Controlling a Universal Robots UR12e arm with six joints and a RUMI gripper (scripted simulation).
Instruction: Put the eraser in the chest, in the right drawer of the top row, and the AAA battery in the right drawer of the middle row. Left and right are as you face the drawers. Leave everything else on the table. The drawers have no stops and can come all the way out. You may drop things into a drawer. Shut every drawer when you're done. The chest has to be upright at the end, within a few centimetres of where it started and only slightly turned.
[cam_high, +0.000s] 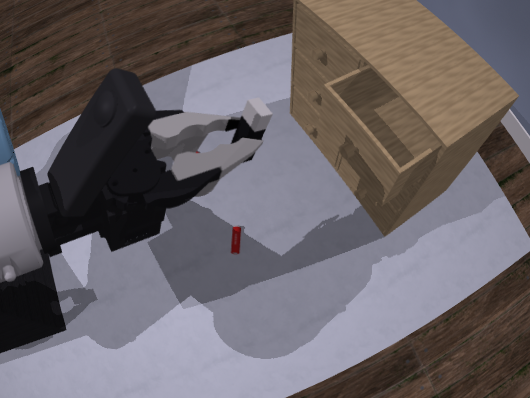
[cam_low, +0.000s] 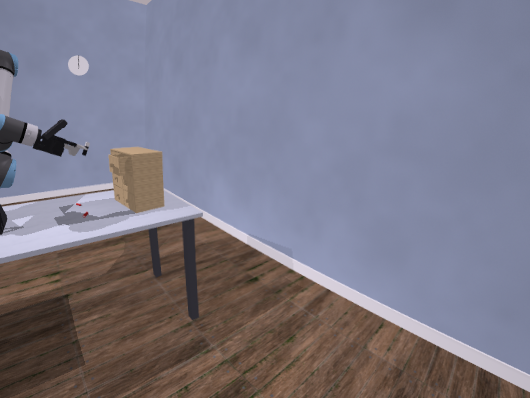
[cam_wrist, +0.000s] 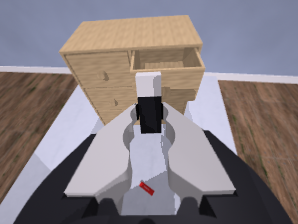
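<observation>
My gripper (cam_high: 248, 136) is shut on the eraser (cam_high: 255, 118), a white block with a black sleeve, and holds it above the table, level with the chest's front. The wrist view shows the eraser (cam_wrist: 149, 97) upright between my fingertips. The wooden chest (cam_high: 397, 92) stands upright with its top-row right drawer (cam_high: 382, 117) pulled out and empty; this drawer also shows in the wrist view (cam_wrist: 167, 60). The other drawers are shut. A small red battery (cam_high: 236, 240) lies on the table below and in front of my gripper.
The exterior view shows the chest (cam_low: 136, 178) near the table's far corner and two small red things (cam_low: 78, 204) (cam_low: 85, 214) on the table top. The table edge runs close behind and beside the chest.
</observation>
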